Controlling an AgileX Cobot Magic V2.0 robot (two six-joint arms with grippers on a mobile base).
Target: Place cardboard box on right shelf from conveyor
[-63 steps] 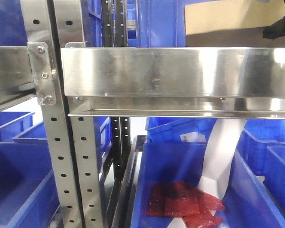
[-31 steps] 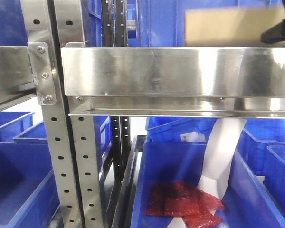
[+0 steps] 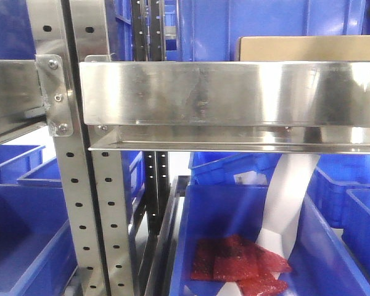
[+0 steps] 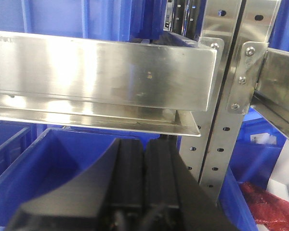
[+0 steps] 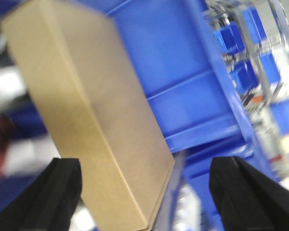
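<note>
While matte tan cardboard box tops glossy right shelf | fingers spread

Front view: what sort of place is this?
Likely a warehouse or parts store: stainless rack shelf on perforated uprights, rows of blue storage bins, and a cardboard box sitting on the shelf.

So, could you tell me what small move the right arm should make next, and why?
Probably draw the right end effector straight back, away from the cardboard box. Its fingers are spread wide with nothing between them, and the front view shows the box sitting level behind the rail of the right shelf, so the placement looks finished. The left end effector is shut and idle.
</note>
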